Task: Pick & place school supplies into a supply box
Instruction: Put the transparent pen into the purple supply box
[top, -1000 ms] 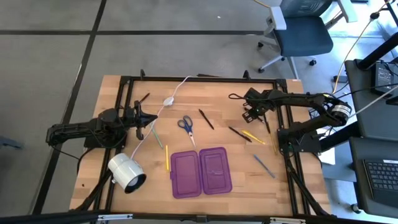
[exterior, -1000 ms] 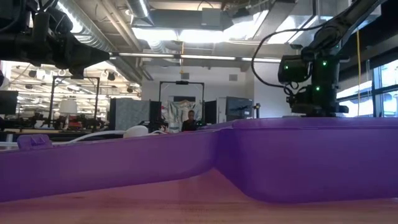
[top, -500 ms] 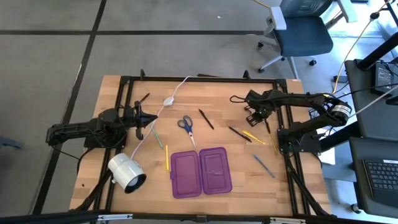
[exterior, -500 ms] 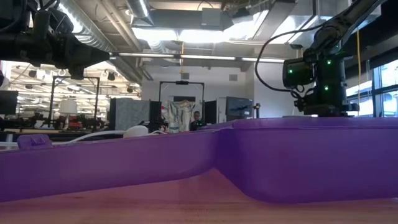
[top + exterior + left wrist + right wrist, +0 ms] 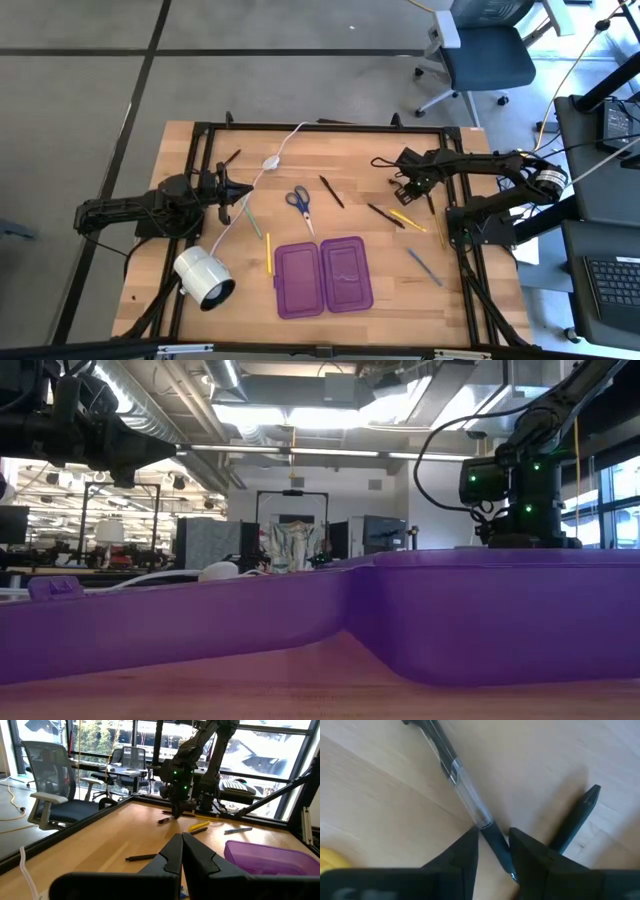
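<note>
While the left gripper (image 5: pixel 181 851) waits pinched together beside the white cable (image 5: pixel 262 170), the right gripper (image 5: pixel 493 845) sits low over the counter (image 5: pixel 480 290), fingers narrowly parted astride a clear-barrelled pen (image 5: pixel 465 795). Nearer the front, the purple pencil case (image 5: pixel 323 276) lies open.

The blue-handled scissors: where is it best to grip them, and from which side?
Probably from straight above, at the narrow neck where the handles meet the blades. The scissors lie flat and closed, tips toward the purple case, so fingers set across the blades could close on them.
</note>
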### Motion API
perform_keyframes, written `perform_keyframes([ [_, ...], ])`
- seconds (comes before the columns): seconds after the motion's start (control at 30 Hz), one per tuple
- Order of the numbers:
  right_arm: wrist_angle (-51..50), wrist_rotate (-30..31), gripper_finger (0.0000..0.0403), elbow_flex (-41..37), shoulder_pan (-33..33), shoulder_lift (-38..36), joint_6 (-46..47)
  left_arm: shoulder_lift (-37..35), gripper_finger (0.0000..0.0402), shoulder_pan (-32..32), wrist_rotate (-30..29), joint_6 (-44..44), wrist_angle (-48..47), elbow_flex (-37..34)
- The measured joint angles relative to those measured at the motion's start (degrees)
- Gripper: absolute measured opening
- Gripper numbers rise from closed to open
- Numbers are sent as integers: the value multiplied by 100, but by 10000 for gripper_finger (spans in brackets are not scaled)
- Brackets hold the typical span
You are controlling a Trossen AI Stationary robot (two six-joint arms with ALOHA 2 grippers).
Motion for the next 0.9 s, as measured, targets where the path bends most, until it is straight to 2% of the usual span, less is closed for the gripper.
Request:
perform_keyframes([
  [0.37,3,-48,38,-4,2,7,-33,0,4,0,0,2,2,0],
  [0.6,-65,-11,50,151,119,22,-17,0,4,0,0,2,1,1],
  [0.9,-63,-296,45,331,491,31,6,0,4,0,2,2,2,0],
])
